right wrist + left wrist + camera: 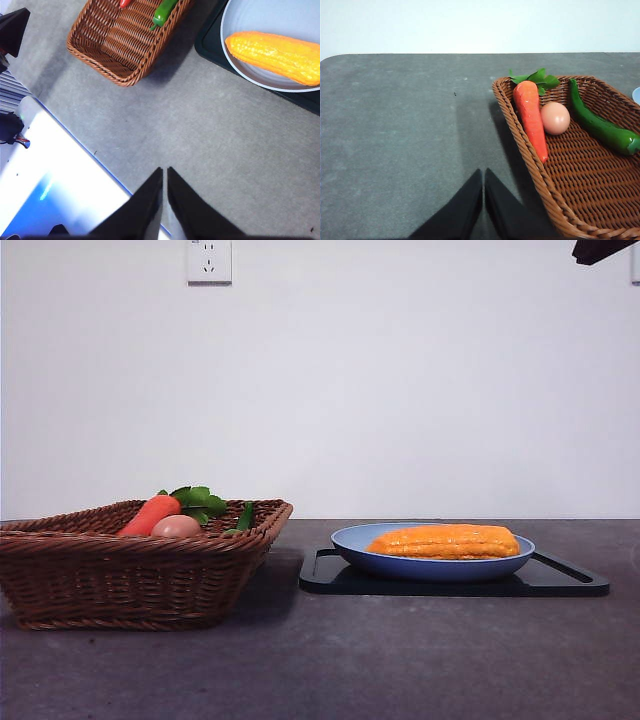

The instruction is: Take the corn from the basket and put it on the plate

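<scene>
lying on the plate (pixel 360 540) at the basket's (pixel 140 570) three o'clock, the corn (pixel 445 541) is placed; both grippers' fingers are sitting together, holding nothing, needing no further move.

Carrot (pixel 531 118), egg (pixel 555 118), green pepper (pixel 603 129), black tray (pixel 560 580).

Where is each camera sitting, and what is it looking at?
Front view: sits low at table height, looking level across at the basket, the plate with the corn and the black tray; a dark arm tip at the top corner.
Left wrist view: rides the left arm, looking down at the table and basket, carrot, egg, green pepper; left gripper shut.
Right wrist view: rides the right arm, high above the table edge; right gripper shut.
Shared: all three show the basket; front and right wrist show the corn on the plate.
</scene>
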`<move>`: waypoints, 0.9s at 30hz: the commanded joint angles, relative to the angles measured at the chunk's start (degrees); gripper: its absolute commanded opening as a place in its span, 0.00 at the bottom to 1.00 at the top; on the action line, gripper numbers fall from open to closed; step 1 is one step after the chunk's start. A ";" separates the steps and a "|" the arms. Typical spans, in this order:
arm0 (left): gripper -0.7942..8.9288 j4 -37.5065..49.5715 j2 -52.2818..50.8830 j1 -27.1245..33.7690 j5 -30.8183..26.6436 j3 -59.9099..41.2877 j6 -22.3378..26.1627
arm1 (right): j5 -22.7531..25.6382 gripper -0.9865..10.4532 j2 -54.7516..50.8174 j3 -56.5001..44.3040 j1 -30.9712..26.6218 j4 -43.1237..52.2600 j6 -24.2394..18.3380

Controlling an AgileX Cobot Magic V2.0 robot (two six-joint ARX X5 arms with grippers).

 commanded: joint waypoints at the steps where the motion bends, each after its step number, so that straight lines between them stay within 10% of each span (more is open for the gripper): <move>1: 0.09 -0.22 -0.13 0.11 -0.20 -1.62 -0.17 | -0.13 0.09 0.48 0.52 0.13 0.33 -0.31; 17: 0.09 -0.20 -0.13 0.11 -0.20 -1.62 -0.17 | 0.42 0.09 -0.57 0.52 -0.28 3.56 -4.85; 21: 0.09 -0.20 -0.13 0.11 -0.20 -1.62 -0.17 | 0.31 0.09 -5.22 -1.31 -3.06 14.21 -12.02; 27: 0.09 -0.20 -0.13 0.11 -0.20 -1.62 -0.17 | -0.07 0.09 -16.72 -15.43 -7.74 37.88 -8.04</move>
